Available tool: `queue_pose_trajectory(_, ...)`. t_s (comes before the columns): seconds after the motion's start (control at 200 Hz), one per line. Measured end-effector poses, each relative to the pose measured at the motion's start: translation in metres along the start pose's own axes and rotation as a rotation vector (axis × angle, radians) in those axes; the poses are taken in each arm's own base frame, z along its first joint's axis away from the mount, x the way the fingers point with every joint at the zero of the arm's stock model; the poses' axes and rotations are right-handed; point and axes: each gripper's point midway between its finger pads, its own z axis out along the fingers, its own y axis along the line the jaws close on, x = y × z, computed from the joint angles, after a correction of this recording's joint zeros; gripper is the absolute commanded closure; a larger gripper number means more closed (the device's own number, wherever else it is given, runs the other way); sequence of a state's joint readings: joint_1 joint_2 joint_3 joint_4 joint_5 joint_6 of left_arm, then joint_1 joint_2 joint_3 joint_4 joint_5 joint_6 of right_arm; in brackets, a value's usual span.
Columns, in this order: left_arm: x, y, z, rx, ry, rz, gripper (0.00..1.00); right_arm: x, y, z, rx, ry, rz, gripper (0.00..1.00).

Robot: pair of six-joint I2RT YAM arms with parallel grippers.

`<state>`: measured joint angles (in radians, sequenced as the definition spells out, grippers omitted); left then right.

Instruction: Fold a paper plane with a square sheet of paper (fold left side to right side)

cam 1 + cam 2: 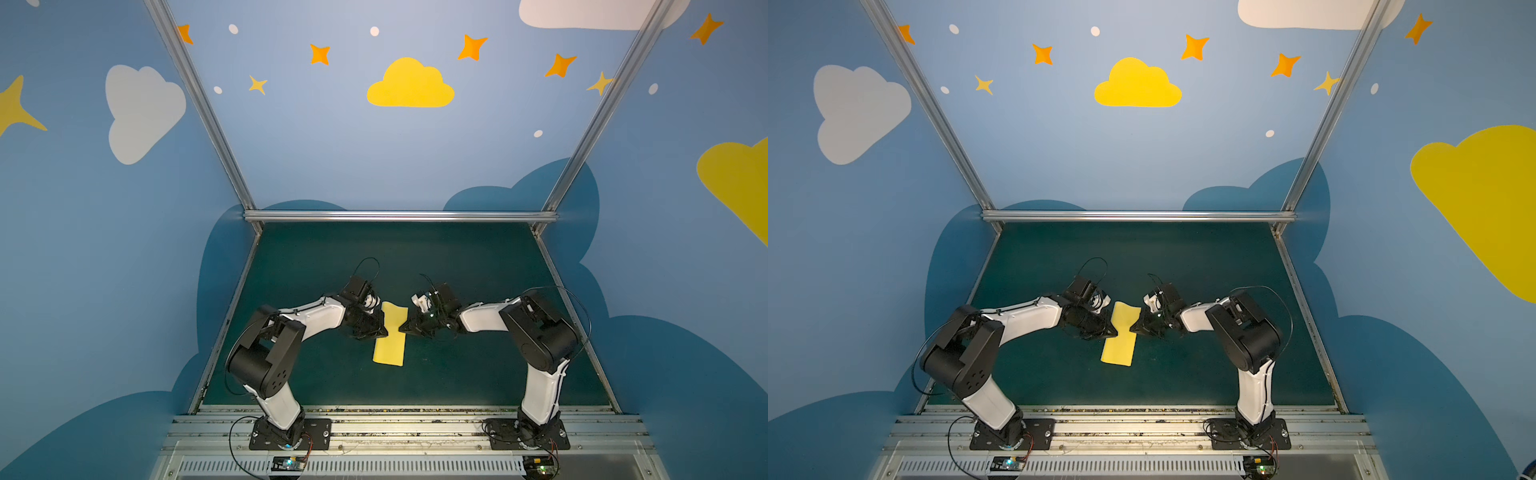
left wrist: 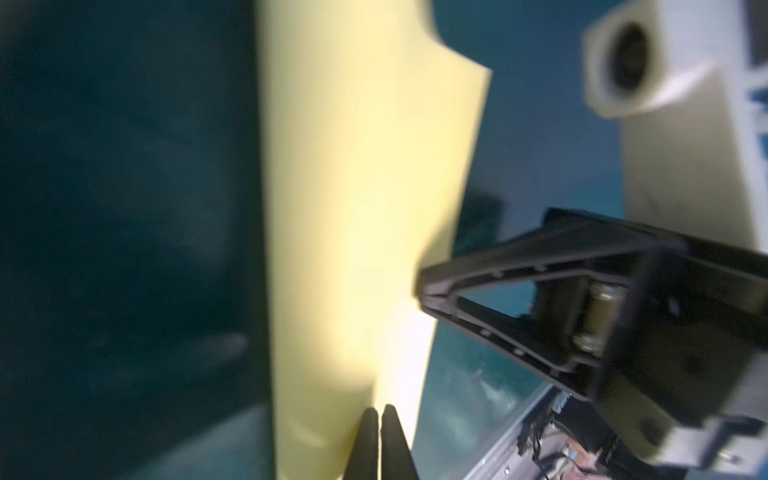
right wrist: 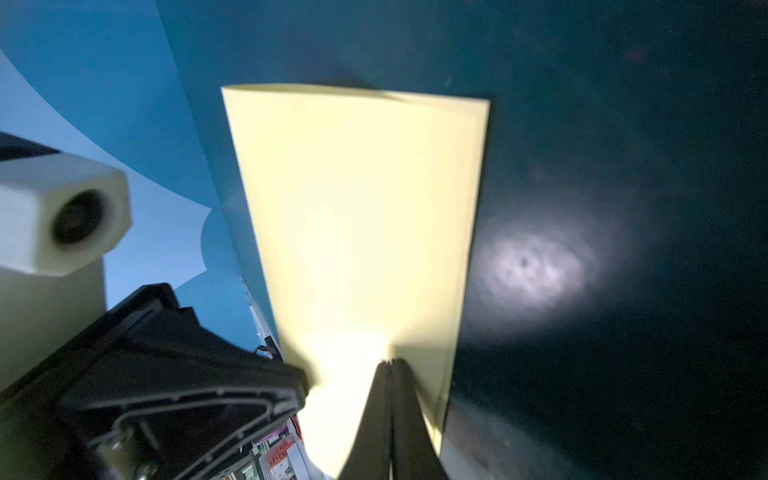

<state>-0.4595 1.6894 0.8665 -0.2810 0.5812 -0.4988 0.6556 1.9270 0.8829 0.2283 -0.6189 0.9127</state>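
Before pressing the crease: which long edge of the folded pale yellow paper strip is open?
The edge of the pale yellow paper strip beside the right gripper: two offset layers show there; the opposite edge looks smooth.

Paper (image 2: 365, 208) — blurred and edge-cropped in the left wrist view.

Blurry wrist views, glare on paper (image 3: 357, 232)
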Motion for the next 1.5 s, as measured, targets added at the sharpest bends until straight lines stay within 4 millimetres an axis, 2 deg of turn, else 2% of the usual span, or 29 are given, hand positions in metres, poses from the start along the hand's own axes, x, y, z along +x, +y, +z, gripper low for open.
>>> queue_pose_trajectory(0.13, 0.002, 0.021, 0.003, -0.029, -0.016, -0.05, 0.92, 0.0, 0.0, 0.001, -0.011, 0.0, -0.004, 1.0)
queue_pose_trajectory(0.39, -0.003, 0.023, -0.002, -0.008, -0.055, -0.068, 0.89, 0.001, 0.0, 0.003, -0.021, 0.001, -0.008, 1.0)
queue_pose_trajectory(0.501, -0.011, 0.013, -0.014, 0.002, -0.085, -0.052, 0.86, 0.001, 0.0, 0.003, -0.021, 0.001, -0.008, 1.0)
queue_pose_trajectory(0.641, -0.039, -0.013, -0.028, 0.044, -0.138, 0.003, 0.86, 0.001, 0.0, 0.004, -0.026, 0.004, -0.01, 1.0)
queue_pose_trajectory(0.751, -0.052, -0.021, -0.027, 0.064, -0.146, 0.022, 0.85, 0.001, 0.0, 0.004, -0.03, 0.004, -0.012, 1.0)
queue_pose_trajectory(0.851, -0.054, -0.013, -0.014, 0.052, -0.118, 0.012, 0.86, 0.001, 0.0, 0.004, -0.031, 0.004, -0.013, 1.0)
queue_pose_trajectory(1.011, -0.044, 0.013, 0.011, 0.019, -0.058, -0.042, 0.87, 0.001, 0.0, 0.005, -0.031, 0.005, -0.013, 1.0)
queue_pose_trajectory(1.222, -0.047, 0.025, 0.005, 0.054, -0.117, -0.075, 0.89, 0.001, 0.0, 0.005, -0.032, 0.007, -0.018, 1.0)
queue_pose_trajectory(1.392, -0.052, 0.046, -0.018, -0.011, -0.201, -0.126, 0.89, 0.001, 0.0, 0.005, -0.032, 0.007, -0.02, 1.0)
queue_pose_trajectory(1.502, -0.061, 0.043, -0.029, -0.021, -0.234, -0.121, 0.88, 0.001, 0.0, 0.005, -0.034, 0.009, -0.019, 1.0)
